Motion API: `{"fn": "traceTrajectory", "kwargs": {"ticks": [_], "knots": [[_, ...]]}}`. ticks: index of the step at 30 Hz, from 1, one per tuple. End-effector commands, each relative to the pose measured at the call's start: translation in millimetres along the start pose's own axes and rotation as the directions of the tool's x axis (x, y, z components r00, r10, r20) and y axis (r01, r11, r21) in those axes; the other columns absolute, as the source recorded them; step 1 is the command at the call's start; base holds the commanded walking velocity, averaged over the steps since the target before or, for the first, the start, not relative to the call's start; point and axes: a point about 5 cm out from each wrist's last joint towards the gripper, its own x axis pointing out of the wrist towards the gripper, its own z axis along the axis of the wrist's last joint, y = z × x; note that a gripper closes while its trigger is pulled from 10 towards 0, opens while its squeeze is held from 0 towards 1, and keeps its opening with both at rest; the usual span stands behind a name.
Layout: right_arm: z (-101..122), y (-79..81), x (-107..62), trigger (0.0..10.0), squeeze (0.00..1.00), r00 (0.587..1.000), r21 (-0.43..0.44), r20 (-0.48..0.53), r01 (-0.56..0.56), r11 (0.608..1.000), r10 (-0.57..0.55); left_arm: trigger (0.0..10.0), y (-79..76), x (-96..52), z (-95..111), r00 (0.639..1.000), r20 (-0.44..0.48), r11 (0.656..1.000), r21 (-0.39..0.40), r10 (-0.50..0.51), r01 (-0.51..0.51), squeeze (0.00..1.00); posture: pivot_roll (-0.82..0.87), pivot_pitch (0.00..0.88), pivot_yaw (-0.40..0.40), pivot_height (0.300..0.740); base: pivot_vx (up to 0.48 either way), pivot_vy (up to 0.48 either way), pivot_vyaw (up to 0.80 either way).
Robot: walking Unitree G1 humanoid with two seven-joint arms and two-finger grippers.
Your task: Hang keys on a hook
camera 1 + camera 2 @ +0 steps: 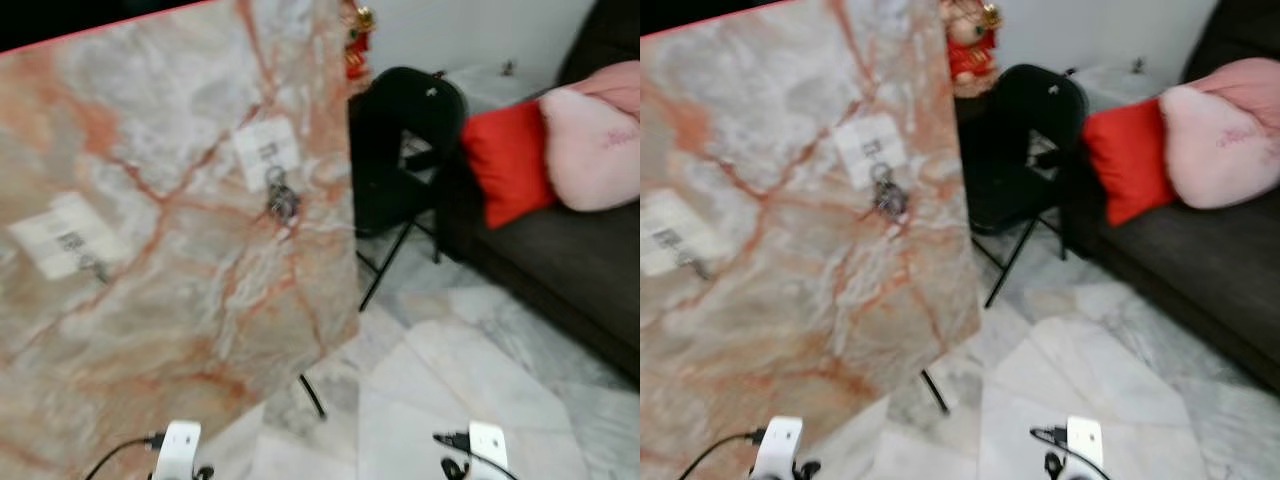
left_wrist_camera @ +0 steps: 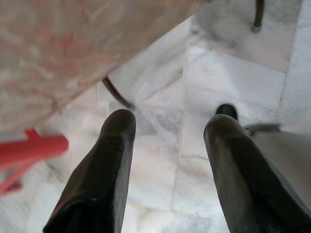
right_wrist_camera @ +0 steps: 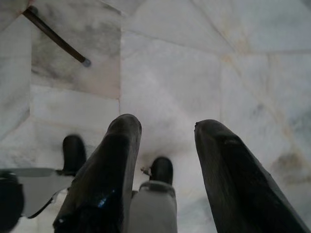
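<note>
Keys point(image 1: 282, 200) hang from a white hook plate point(image 1: 266, 150) on the marbled orange panel point(image 1: 170, 300), near its right edge and well above the arms; a second white plate point(image 1: 62, 237) sits toward the panel's left side. That right edge runs almost straight down to a lower corner, and below it a thin dark leg point(image 1: 312, 396) slants to the marble floor point(image 1: 480, 380). To the right of the edge the floor lies open (pale tiles with grey veining) as far as a black folding chair point(image 1: 400, 150) and a dark sofa point(image 1: 570, 270) carrying a red cushion point(image 1: 505, 160) and a pink cushion point(image 1: 600, 145). A red figurine point(image 1: 970, 45) stands behind the panel's top corner. Both arms hang low over the floor. The left gripper point(image 2: 170, 141) points down at the tiles just beside the panel's lower edge, fingers spread apart and holding nothing. The right gripper point(image 3: 167, 145) hangs over bare tiles, also spread and empty, with the dark leg's foot well apart from it.
</note>
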Motion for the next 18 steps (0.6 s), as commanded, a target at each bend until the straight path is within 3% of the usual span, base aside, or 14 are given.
{"fn": "traceTrajectory", "kwargs": {"ticks": [1, 18], "knots": [[0.6, 6.5, 0.7, 10.0, 0.00, 1.000, -0.012, -0.005, -0.023, 1.000, 0.023, 10.0, 5.6, -1.3, -5.6, 1.000, -0.015, 1.000, 0.010, 0.027, -0.027, 0.00, -0.05, 0.000, 0.056, 0.740, 0.000, 0.000, 0.80], [2.6, 4.4, 0.8, 10.0, 0.00, 1.000, -0.032, -0.005, -0.030, 0.999, 0.030, 10.0, -0.3, -1.2, -8.1, 0.999, -0.017, 0.999, -0.030, 0.040, -0.041, 0.00, -0.04, 0.000, 0.040, 0.740, 0.000, 0.000, 0.80]]}}
